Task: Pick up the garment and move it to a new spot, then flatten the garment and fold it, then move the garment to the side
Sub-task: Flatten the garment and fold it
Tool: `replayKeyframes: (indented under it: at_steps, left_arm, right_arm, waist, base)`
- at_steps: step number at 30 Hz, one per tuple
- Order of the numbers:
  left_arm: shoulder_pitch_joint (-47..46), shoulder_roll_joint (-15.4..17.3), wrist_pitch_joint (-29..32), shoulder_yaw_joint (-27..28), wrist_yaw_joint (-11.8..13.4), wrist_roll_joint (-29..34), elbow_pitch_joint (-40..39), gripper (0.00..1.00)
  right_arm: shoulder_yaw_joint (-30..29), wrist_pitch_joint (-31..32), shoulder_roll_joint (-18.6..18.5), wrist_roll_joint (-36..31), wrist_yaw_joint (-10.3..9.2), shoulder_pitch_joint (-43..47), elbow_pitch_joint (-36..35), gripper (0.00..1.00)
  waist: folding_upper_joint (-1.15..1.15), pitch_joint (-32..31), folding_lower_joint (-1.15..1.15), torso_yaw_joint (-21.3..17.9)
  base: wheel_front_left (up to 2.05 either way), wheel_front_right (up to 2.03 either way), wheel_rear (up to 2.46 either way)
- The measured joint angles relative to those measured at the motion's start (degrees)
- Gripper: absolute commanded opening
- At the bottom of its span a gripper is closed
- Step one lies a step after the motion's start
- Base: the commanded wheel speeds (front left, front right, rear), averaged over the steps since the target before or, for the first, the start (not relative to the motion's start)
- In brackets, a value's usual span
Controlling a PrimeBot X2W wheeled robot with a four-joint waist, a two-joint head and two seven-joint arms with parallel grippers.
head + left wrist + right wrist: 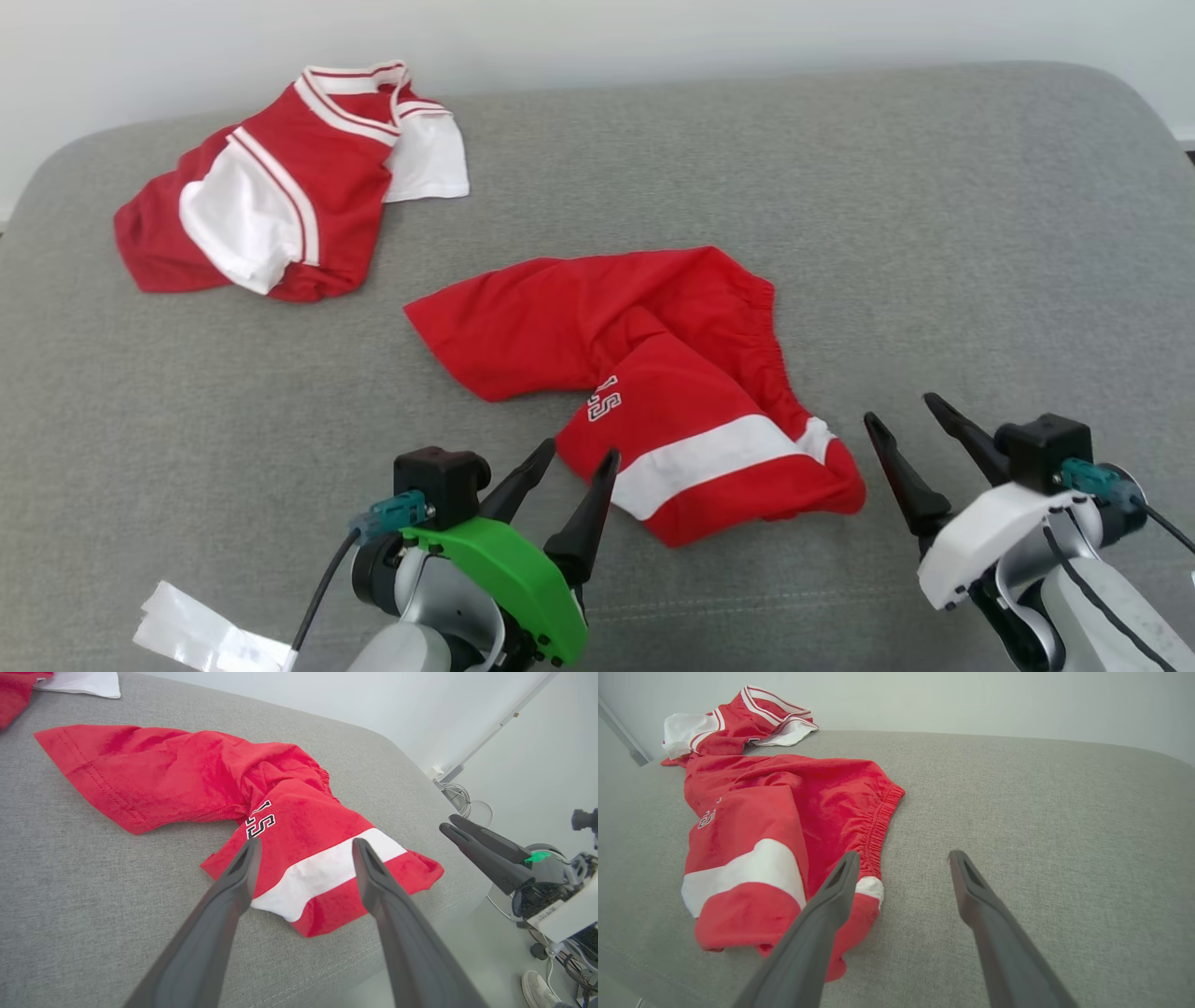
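The garment (653, 373) is a pair of red shorts with a white stripe and letters, lying crumpled in the middle of the grey cushion (934, 233). My left gripper (579, 451) stands open just at the near left edge of its lower leg, nothing between the fingers. In the left wrist view the garment (280, 826) lies just beyond the left gripper (306, 847). My right gripper (901, 411) is open to the right of the shorts, apart from them. In the right wrist view the right gripper (903, 858) is beside the elastic waistband of the garment (784, 812).
A red and white jersey (280, 177) lies bunched at the far left of the cushion; it shows as the jersey (738, 718) behind the shorts. A white paper scrap (205, 635) sits at the near left edge. Bare grey cushion spreads right.
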Motion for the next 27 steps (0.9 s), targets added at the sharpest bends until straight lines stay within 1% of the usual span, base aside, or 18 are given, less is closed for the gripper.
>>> replayKeyframes:
  at_steps: [5, 9, 11, 17, 27]
  left_arm:
    - [0.13, 0.09, -0.32, -0.03, 0.01, 0.02, -1.05, 1.0]
    - [0.71, 0.2, -0.59, 0.02, 0.01, 0.02, -1.68, 1.0]
    - [1.17, 0.47, -0.76, 0.19, 0.45, 0.02, -2.09, 1.0]
    - [1.83, 1.47, -0.76, 0.62, 0.74, 0.1, -3.09, 1.0]
    - [2.12, 1.77, -0.65, 0.36, 1.03, 0.55, -5.39, 1.0]
  right_arm:
    - [1.91, 2.01, -0.01, 1.14, 0.05, -2.58, 0.9, 1.0]
    - [2.58, 3.98, -0.05, 2.53, 0.05, -2.98, 2.53, 1.0]
    - [3.18, 5.0, -0.12, 3.19, 0.05, -3.02, 3.48, 1.0]
    - [3.89, 7.05, -0.56, 4.23, 0.07, -3.38, 5.06, 1.0]
    - [3.19, 8.53, -0.58, 6.84, 0.05, -5.29, 7.28, 1.0]
  waist:
    - [0.0, 0.11, 0.0, 2.46]
    - [0.0, 0.4, 0.0, 3.85]
    - [0.0, 0.56, 0.0, 4.26]
    - [0.0, 1.05, 0.0, 4.23]
    - [0.0, 3.25, 0.0, 3.74]
  base:
    - [0.0, 0.0, 0.0]
    - [0.0, 0.0, 0.0]
    - [0.0, 0.0, 0.0]
    - [0.0, 0.0, 0.0]
    - [0.0, 0.0, 0.0]
